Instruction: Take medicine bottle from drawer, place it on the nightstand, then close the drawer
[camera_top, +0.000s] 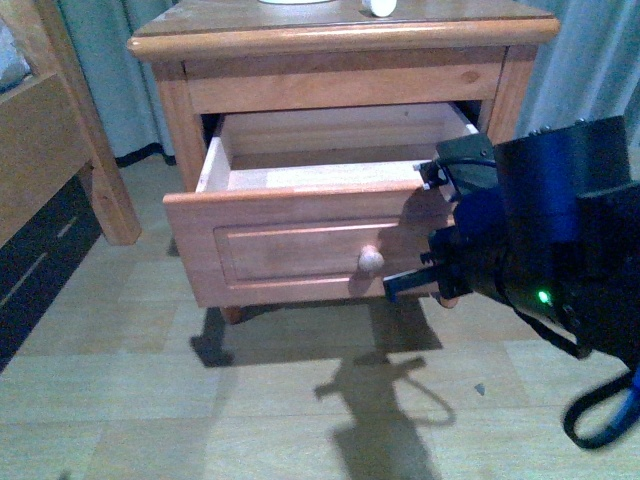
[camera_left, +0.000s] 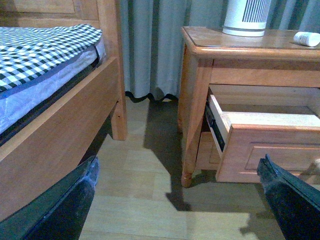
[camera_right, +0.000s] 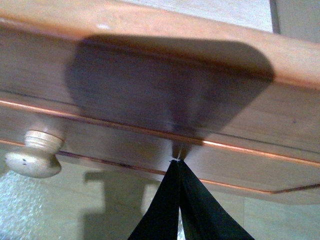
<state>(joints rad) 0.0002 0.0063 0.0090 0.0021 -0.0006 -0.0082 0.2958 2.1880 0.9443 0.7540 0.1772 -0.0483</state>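
Note:
The small white medicine bottle (camera_top: 381, 7) lies on the top of the nightstand (camera_top: 340, 40); it also shows in the left wrist view (camera_left: 306, 38). The upper drawer (camera_top: 300, 235) is pulled well out, and the pale wood inside shows no contents. My right gripper (camera_top: 438, 288) is shut, and its tips (camera_right: 177, 161) touch the drawer front (camera_right: 150, 90) to the right of the round knob (camera_right: 34, 153). My left gripper (camera_left: 177, 200) is open and empty above the floor, left of the nightstand (camera_left: 200, 65).
A tall white ribbed device (camera_left: 245, 17) stands on the nightstand top. A wooden bed frame (camera_left: 60, 130) with a checked mattress is to the left. Curtains hang behind. Wood-look floor (camera_top: 200, 400) lies in front.

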